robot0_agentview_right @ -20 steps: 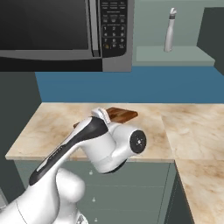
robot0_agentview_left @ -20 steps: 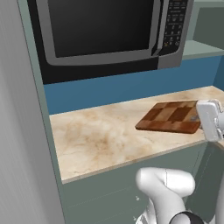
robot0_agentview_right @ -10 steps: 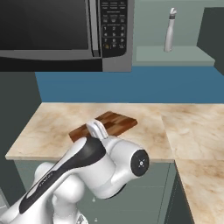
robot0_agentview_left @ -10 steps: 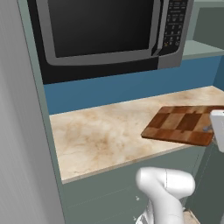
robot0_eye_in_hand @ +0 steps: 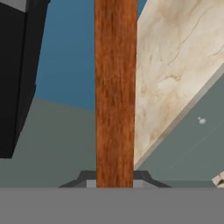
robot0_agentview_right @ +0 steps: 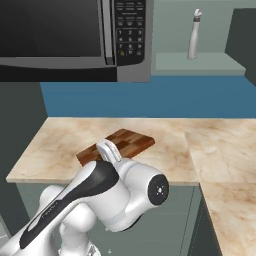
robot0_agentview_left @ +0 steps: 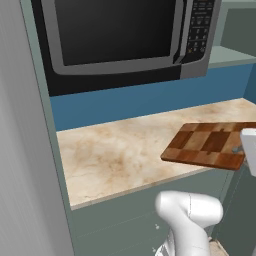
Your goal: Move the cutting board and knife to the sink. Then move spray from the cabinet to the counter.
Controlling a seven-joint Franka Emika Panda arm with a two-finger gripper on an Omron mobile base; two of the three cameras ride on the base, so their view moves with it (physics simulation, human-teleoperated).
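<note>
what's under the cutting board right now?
The cutting board is gripped edge-on by the gripper and held above the counter. Bare marbled stone shows beneath its near edge in the left base view. The patch directly below is covered by the board.

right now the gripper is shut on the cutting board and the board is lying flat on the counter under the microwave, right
Not quite. The gripper is shut on the cutting board, but the board is not lying flat on the counter: the left base view shows it lifted clear, hanging out past the counter's front edge. The microwave is above that counter.
</note>
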